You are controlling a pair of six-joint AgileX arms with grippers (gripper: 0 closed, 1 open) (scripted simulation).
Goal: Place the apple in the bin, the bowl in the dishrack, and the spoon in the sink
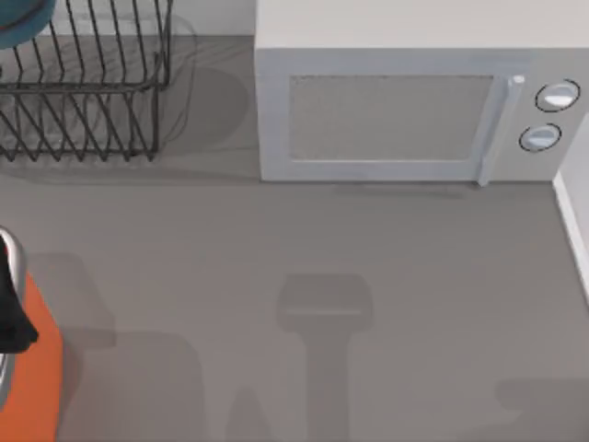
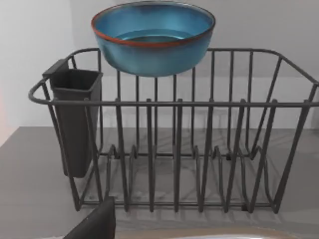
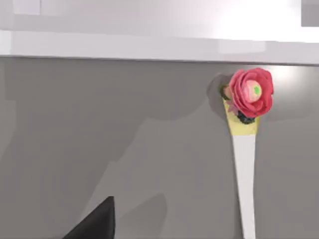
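The blue bowl (image 2: 153, 37), thin orange-red at its edge, sits upright at the far rim of the black wire dishrack (image 2: 174, 149). The top view has the bowl (image 1: 18, 23) at the far left corner, over the dishrack (image 1: 87, 87). The orange bin (image 1: 37, 378) with its silvery rim stands at the table's left edge. My left gripper (image 1: 14, 318) is a dark shape over that rim. The spoon (image 3: 245, 164), white-handled with a pink rose at its yellow head, lies flat on the grey table, in front of my right gripper (image 3: 94, 224). The apple and the sink are out of view.
A white microwave (image 1: 405, 110) stands at the back, middle to right. A black cutlery cup (image 2: 75, 119) hangs on one end of the rack. A pale slab (image 1: 575, 221) runs along the right edge. Arm shadows fall on the grey table (image 1: 322, 276).
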